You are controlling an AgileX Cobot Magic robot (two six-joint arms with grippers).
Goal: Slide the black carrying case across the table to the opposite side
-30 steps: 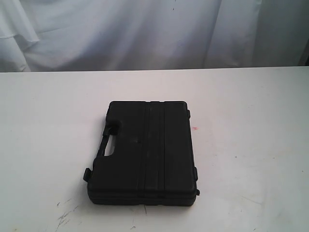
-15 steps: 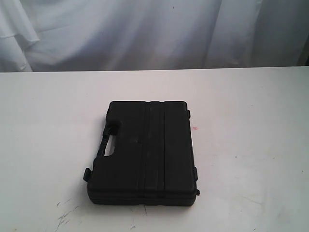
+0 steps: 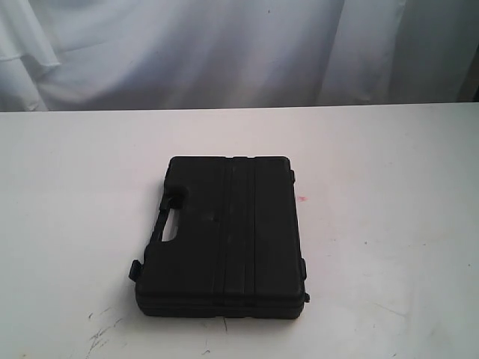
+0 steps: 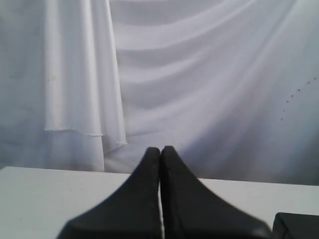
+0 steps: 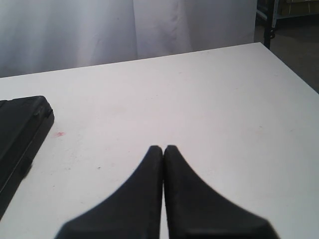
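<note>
White table [image 3: 389, 164] unchanged: case [image 3: 224, 239] unmoved, left gripper [image 4: 160, 149] and right gripper [image 5: 163, 148] closed, empty.

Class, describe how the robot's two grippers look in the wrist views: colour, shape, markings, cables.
The left gripper and right gripper look alike: two matte black fingers each, broad at the base, curving to narrow rounded tips. No markings or cables show. The arms are out of view.

obstacle: flat matte black ribbed plastic case [image 3: 224, 235] | free: plain white surface [image 3: 389, 224] left, right, beyond | far bound: white curtain [image 3: 224, 52]
</note>
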